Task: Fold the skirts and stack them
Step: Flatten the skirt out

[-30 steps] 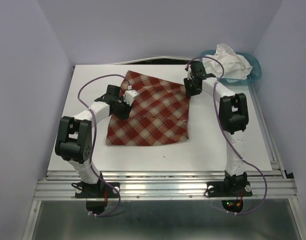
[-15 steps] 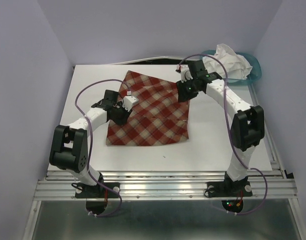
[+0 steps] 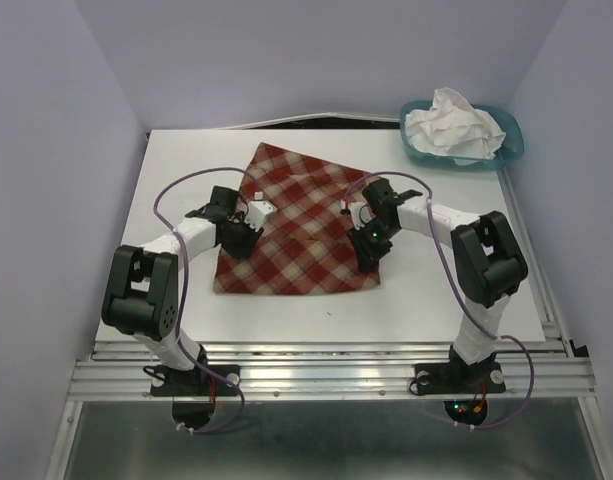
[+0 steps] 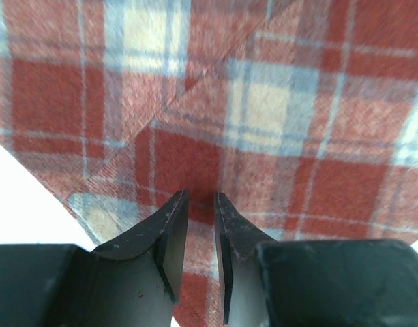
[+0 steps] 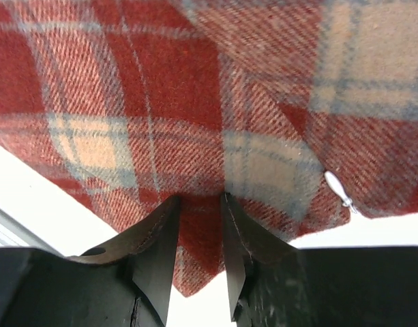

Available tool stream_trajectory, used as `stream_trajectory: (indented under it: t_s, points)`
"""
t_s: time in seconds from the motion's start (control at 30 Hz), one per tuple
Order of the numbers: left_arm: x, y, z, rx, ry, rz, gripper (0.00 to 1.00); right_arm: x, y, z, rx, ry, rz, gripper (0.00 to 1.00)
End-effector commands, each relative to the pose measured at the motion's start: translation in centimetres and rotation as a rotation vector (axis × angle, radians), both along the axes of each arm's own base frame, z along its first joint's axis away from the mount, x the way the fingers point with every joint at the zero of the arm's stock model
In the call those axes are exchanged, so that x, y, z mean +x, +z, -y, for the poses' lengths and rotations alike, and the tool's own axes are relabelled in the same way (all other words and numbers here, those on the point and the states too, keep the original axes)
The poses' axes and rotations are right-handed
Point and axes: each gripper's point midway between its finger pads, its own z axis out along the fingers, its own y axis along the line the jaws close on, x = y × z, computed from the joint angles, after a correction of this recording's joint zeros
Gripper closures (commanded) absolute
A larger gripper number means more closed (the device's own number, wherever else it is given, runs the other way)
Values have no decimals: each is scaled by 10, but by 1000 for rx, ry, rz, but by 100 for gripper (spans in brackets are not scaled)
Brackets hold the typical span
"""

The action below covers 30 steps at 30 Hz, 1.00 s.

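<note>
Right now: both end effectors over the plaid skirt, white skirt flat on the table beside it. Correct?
No. The white skirt sits crumpled in the teal basket, not on the table; top external shows it. Left end effector and right end effector are over the plaid skirt.

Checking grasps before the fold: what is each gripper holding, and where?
Neither holds anything yet; both are part open over the plaid skirt: left gripper near its left edge, right gripper by its near-right corner.
</note>
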Motion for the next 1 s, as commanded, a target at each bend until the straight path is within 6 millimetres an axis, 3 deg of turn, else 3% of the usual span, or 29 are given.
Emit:
stream_trajectory:
  t_s: [0.0,0.13,0.23,0.33,0.37,0.4,0.5,0.53,0.57,0.63,0.67,0.73,0.77,0.83,0.87,0.93,0.97]
  points:
    - [-30,-12,-7,35,-44,-83,67,-15,-24,50,-216,72,28,63]
    - [-62,-22,-13,74,-123,-144,68,-26,-15,61,-237,135,36,62]
    - [-103,-34,-20,138,-231,-226,70,-32,-6,69,-262,191,32,59]
    - [-121,-28,-18,141,-311,-247,71,-19,20,57,-211,204,85,54]
    - [-123,-18,-14,119,-346,-240,71,-15,32,49,-172,200,98,53]
    - [-120,-10,-12,107,-356,-223,71,2,52,37,-130,185,154,53]
    - [-82,32,7,44,-327,-75,71,30,83,15,-51,130,236,53]
    - [-52,59,17,4,-299,27,71,50,96,4,-23,110,288,53]
    - [-38,70,22,-33,-231,52,70,59,102,-1,-9,79,307,53]
    - [-7,94,32,-87,-165,129,70,76,109,-9,9,46,336,54]
    - [22,120,40,-126,-135,230,70,95,111,-16,14,24,370,54]
    - [47,127,50,-176,-68,250,69,111,110,-23,24,-9,387,56]
    - [69,146,58,-211,-59,317,69,125,102,-26,15,-30,408,58]
    - [93,135,65,-234,-10,300,69,140,99,-31,21,-55,433,59]
    - [114,131,69,-239,9,312,69,151,92,-34,17,-73,442,59]
    - [134,127,74,-257,42,311,69,158,80,-36,9,-83,435,61]
    - [150,135,78,-289,74,332,69,161,74,-37,8,-84,432,61]
